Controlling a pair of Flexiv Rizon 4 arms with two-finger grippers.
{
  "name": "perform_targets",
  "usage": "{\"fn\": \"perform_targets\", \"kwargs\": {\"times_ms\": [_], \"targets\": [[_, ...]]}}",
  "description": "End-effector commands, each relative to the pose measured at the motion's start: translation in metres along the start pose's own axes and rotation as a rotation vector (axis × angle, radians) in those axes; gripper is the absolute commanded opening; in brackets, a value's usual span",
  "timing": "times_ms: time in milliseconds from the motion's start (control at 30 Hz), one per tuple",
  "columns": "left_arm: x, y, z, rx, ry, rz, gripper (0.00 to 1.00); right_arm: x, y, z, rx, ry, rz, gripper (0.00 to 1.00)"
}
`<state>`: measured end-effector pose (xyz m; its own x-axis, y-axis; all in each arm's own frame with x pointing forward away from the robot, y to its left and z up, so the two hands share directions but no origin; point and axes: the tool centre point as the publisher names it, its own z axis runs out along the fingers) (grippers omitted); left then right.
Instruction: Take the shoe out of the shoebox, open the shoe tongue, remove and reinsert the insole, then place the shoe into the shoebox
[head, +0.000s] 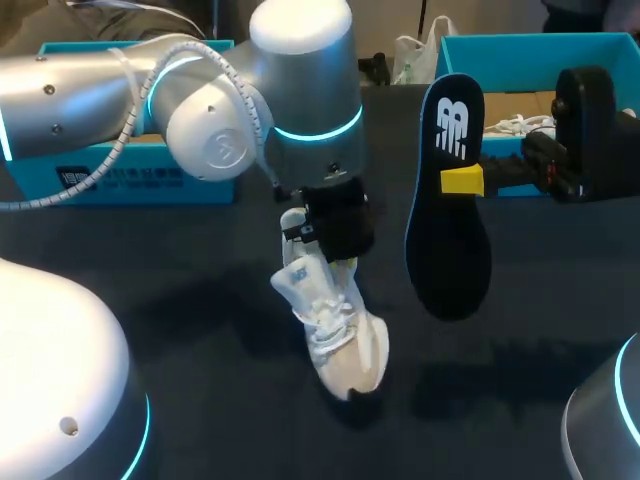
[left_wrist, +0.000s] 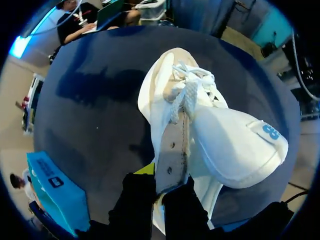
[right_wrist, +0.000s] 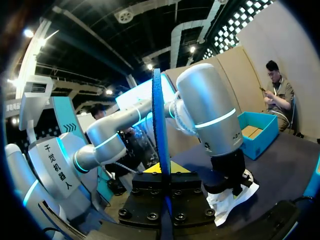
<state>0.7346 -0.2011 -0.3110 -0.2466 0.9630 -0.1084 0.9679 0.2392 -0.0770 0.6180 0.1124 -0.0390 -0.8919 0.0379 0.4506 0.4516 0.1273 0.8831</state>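
Since the insole (head: 447, 235) hangs above the table, clamped in the right gripper (head: 462, 181), reinsertion looks next. The left gripper (left_wrist: 159, 187), pinched on the white shoe (head: 335, 335) hanging toe-down from it, should brace its mouth open so the insole enters toe-first. The right shoebox (head: 600, 45) holds something white that I can't make out; the left box (head: 120, 180) interior is mostly hidden.

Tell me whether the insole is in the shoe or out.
Out. The right tool grips the black insole in the air, apart from the white shoe, which the left tool holds.
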Motion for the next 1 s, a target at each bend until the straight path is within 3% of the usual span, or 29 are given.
{"fn": "perform_targets", "kwargs": {"times_ms": [33, 533, 1000], "targets": [[0.003, -0.001, -0.002, 0.005, 0.000, 0.031, 0.00, 0.000, -0.001, 0.001, 0.002, -0.003, 0.002, 0.00], [0.009, -0.021, 0.018, 0.033, 0.022, 0.172, 0.00, 0.000, -0.001, 0.001, 0.002, -0.003, 0.002, 0.00], [-0.007, -0.018, 0.050, 0.047, 0.086, 0.212, 0.00, 0.000, -0.001, 0.001, 0.002, -0.003, 0.002, 0.00]]}}
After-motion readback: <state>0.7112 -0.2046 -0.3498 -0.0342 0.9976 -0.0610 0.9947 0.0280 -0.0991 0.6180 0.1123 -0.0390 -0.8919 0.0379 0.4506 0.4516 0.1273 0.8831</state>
